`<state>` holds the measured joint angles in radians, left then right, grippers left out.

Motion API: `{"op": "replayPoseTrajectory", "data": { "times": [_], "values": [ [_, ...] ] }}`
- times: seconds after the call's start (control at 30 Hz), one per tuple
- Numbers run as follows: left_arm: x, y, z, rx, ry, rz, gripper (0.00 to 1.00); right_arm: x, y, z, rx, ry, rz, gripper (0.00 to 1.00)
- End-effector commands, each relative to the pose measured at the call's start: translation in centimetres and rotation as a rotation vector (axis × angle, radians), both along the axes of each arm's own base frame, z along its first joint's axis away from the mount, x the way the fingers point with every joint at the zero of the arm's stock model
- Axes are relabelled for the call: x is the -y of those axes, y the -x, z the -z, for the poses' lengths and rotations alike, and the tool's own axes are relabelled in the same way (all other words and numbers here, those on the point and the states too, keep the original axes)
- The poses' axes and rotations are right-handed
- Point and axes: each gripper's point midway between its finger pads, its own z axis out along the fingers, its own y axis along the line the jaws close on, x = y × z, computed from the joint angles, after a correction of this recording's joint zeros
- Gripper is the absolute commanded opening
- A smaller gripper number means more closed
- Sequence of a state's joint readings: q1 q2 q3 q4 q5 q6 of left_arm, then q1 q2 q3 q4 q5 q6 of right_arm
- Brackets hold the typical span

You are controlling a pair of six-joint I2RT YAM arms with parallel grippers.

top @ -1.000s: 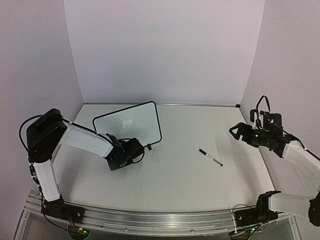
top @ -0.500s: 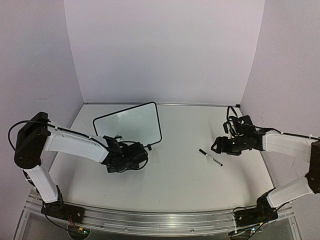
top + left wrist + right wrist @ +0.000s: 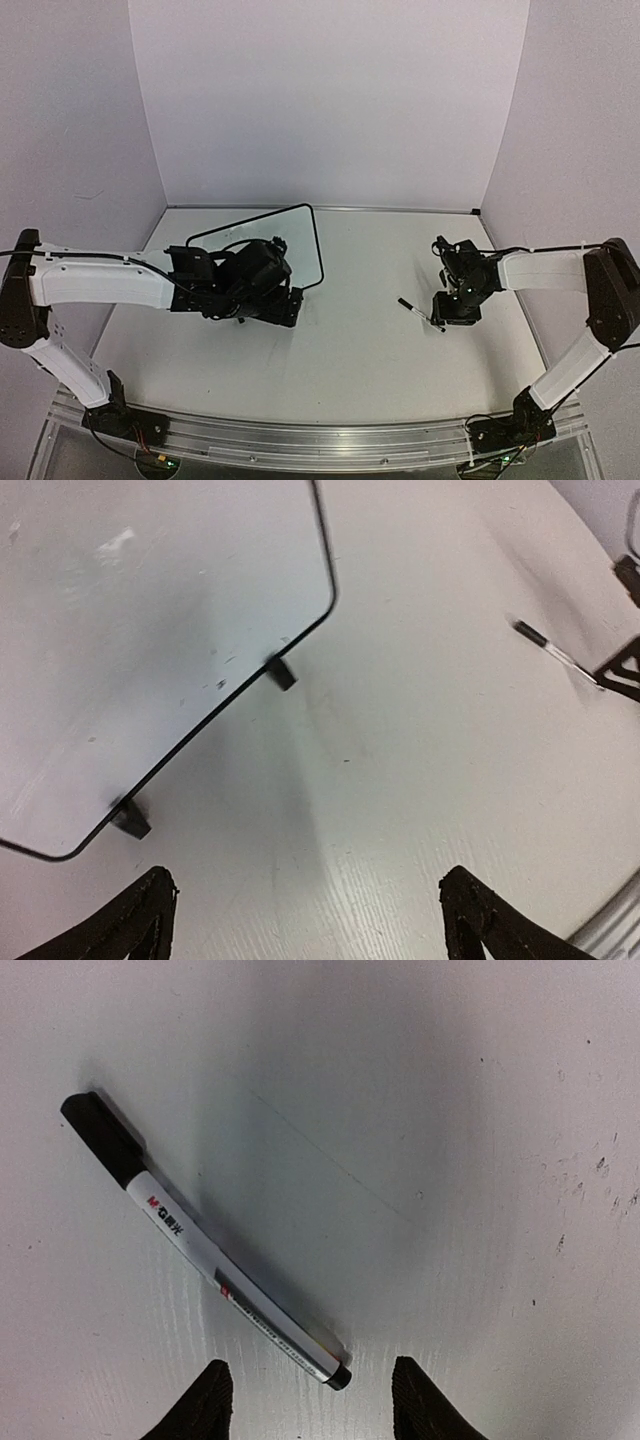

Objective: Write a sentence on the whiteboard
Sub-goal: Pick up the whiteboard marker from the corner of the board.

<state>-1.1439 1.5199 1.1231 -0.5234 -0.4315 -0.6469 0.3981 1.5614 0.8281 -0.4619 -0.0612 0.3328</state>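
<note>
Right claw lowered over marker, left claw opened beside whiteboard

We see the whiteboard white, with a thin black frame, two black feet and a few faint grey marks toward 5 o'clock of its face. The marker has a white barrel with small red and dark print, and a black cap at its 10 o'clock end. The table is white, with tiny dark specks at 3 o'clock.

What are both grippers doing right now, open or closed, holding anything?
Left gripper: open, holding nothing.
Right gripper: open, astride one end of the marker, not gripping it.
</note>
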Motion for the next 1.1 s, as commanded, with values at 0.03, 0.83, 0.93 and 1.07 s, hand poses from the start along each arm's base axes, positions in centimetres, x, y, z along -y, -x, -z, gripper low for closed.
{"op": "replayPoseTrajectory", "data": {
  "times": [0.03,0.83,0.93,1.07],
  "values": [
    [4.4,1.1,-7.2,0.077,0.105,0.342,0.93,-0.1,-1.0,-0.1,-0.008,0.039,-0.015,0.46],
    [4.4,2.4,-5.7,-0.093,0.309,0.367,0.97,-3.0,-1.3,2.4,-0.069,-0.016,-0.115,0.03],
    [4.9,2.0,-5.9,-0.092,0.335,0.346,0.97,-4.2,-1.3,1.3,-0.040,-0.075,-0.138,0.00],
    [5.8,0.8,-6.6,-0.074,0.416,0.298,0.97,-7.2,-0.7,-2.7,0.040,-0.226,-0.252,0.00]
  ]
}}
